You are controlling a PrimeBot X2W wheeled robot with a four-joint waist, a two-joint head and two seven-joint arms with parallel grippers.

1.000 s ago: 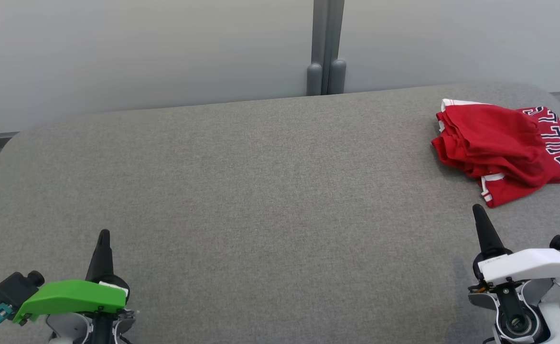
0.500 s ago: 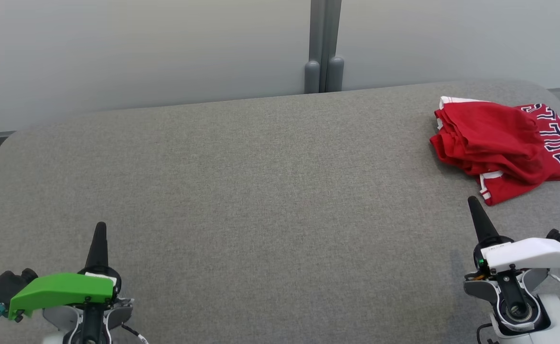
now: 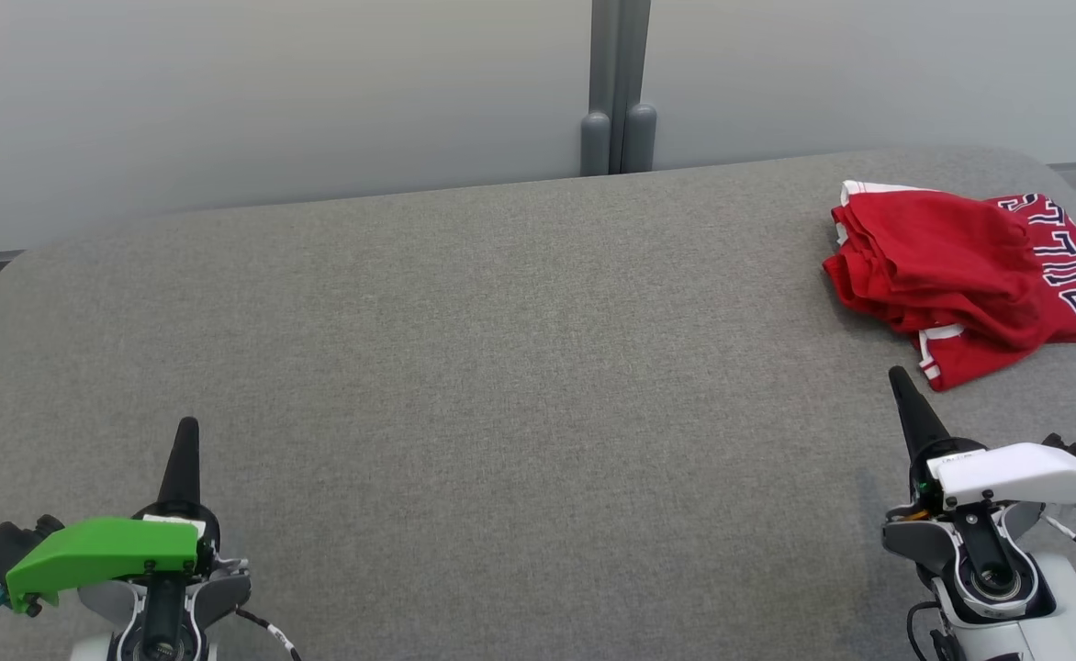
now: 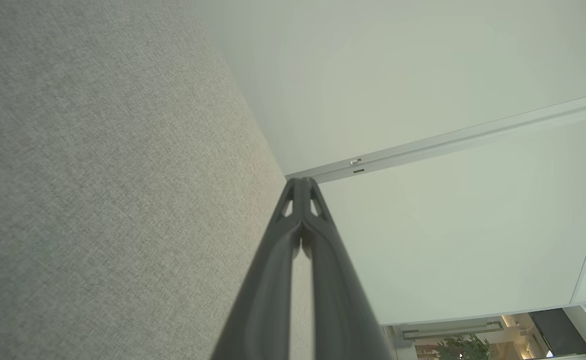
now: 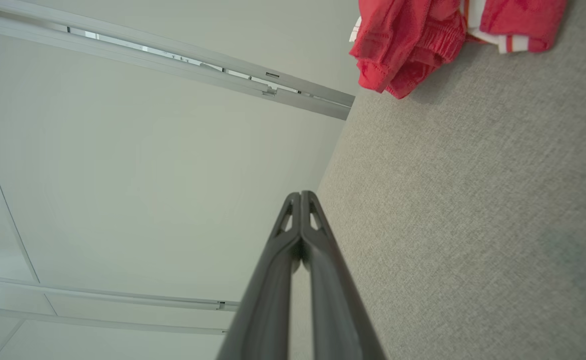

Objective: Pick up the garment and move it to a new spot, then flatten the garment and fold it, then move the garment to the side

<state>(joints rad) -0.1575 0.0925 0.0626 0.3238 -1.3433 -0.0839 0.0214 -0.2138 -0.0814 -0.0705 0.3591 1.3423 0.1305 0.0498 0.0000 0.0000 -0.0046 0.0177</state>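
Garment sits rumpled at tabletop's far right corner, either waiting or finished; left gripper, right gripper pinched together.

Red garment bunched up out at 2 o'clock

It's lying crumpled on the grey fabric surface, with white-edged lettering showing on its right side. The left gripper is down at 7 o'clock and the right gripper at 4 o'clock. Both have their fingers pressed together, pointing up and holding nothing. The right one's tip is near the garment's lower edge, not touching.
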